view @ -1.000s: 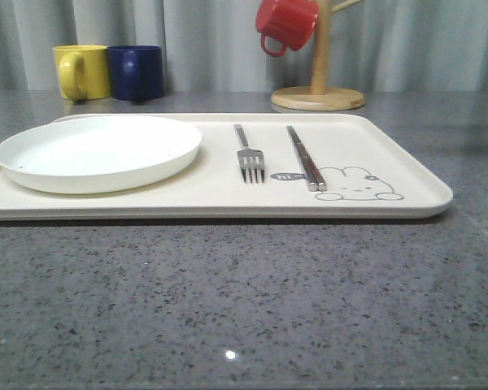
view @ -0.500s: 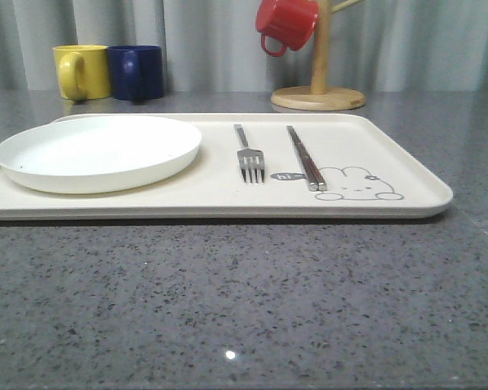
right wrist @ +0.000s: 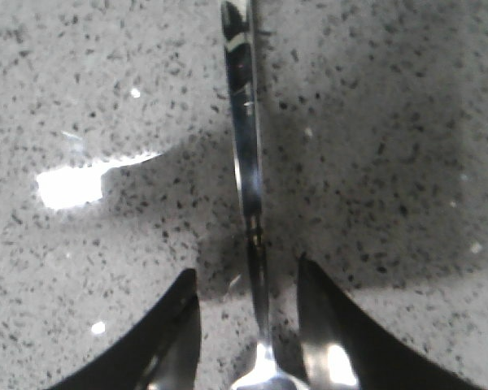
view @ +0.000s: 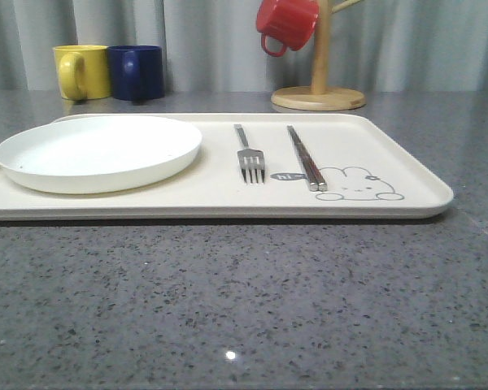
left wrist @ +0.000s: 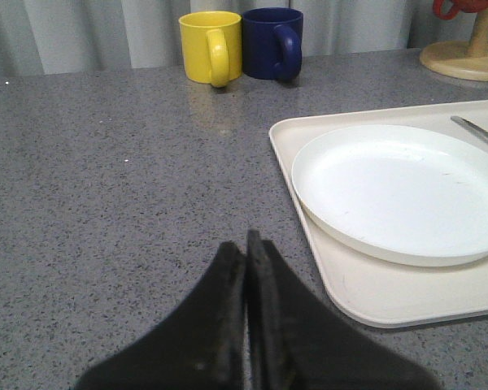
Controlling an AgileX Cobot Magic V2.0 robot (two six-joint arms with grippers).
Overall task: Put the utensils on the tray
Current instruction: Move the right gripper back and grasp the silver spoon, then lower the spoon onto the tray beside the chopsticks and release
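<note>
the right gripper (right wrist: pixel 248 317) stands parted astride the spoon (right wrist: pixel 246 162) handle, contact unclear; the left gripper (left wrist: pixel 246 252) is pressed closed, empty.

Left gripper (left wrist: pixel 246 252) sits well above the counter, fingers pressed flat together. Right gripper (right wrist: pixel 246 280) points straight down, jaws parted, nothing clamped.
</note>
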